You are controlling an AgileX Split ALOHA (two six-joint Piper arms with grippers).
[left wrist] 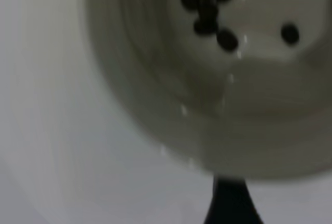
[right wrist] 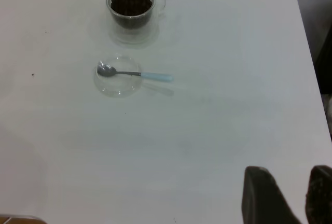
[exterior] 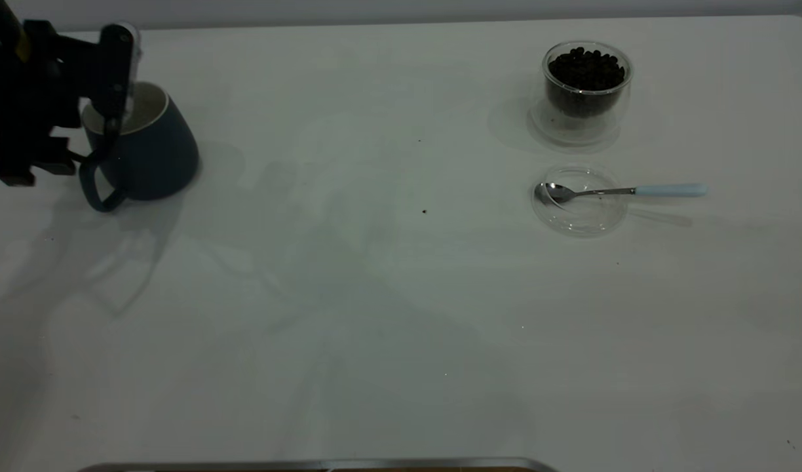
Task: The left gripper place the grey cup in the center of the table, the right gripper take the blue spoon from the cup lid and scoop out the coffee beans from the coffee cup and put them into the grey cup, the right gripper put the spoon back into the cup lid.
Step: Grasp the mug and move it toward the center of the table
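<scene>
The grey cup (exterior: pixel 145 151) is at the far left of the table (exterior: pixel 401 295) and leans a little. My left gripper (exterior: pixel 116 98) is open at its rim next to the handle. The left wrist view looks into the cup's white inside (left wrist: pixel 207 105), where several coffee beans (left wrist: pixel 207 6) lie. The coffee cup (exterior: pixel 586 92), full of beans (exterior: pixel 586 69), stands at the back right. In front of it, the blue spoon (exterior: pixel 620 191) rests on the cup lid (exterior: pixel 579 200), handle pointing right. My right gripper (right wrist: pixel 290 198) is open and empty, far from the spoon (right wrist: pixel 136 73), and out of the exterior view.
A metal edge (exterior: pixel 322 464) runs along the table's front. The right wrist view shows the table's right edge (right wrist: pixel 311 79) with dark floor beyond. A few dark specks (exterior: pixel 424 211) lie mid-table.
</scene>
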